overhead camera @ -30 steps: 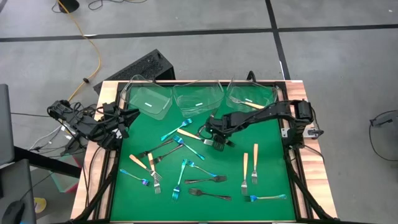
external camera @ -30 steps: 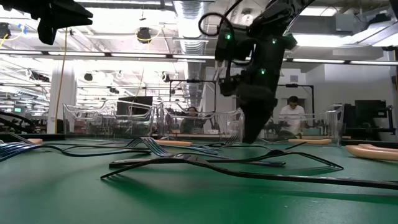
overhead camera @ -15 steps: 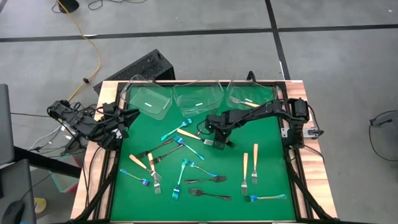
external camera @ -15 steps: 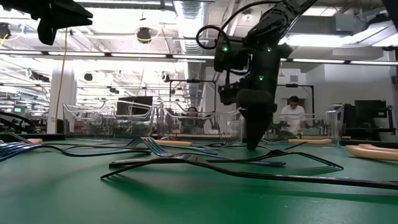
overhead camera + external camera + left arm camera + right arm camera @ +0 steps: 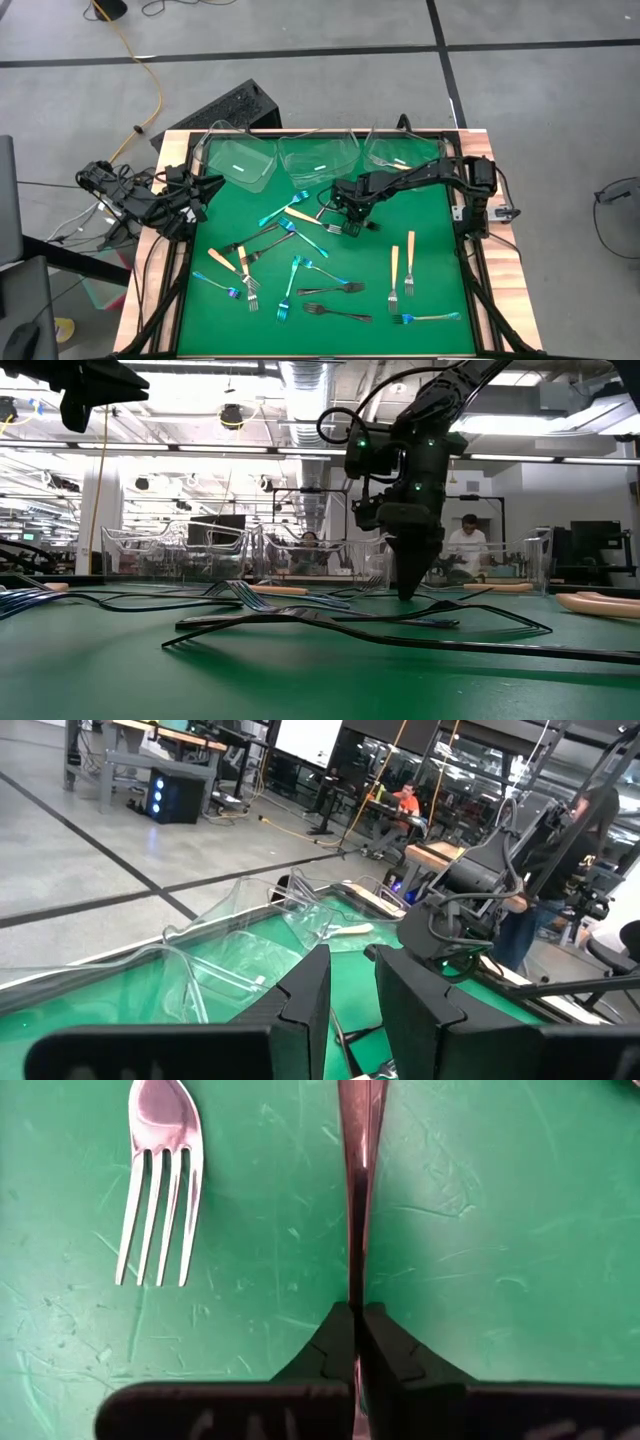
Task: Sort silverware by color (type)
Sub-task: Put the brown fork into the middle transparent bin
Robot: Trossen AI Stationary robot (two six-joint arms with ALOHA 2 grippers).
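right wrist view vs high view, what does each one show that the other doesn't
Only the right wrist view shows the grip up close: the right gripper has its fingers shut on a dark fork handle, with silver tines lying beside it on the mat.

Only the high view shows the layout: three clear tubs along the far edge, forks scattered over the mat, and the left gripper waiting at the left edge.

Both show the green mat and the right gripper down near its middle.
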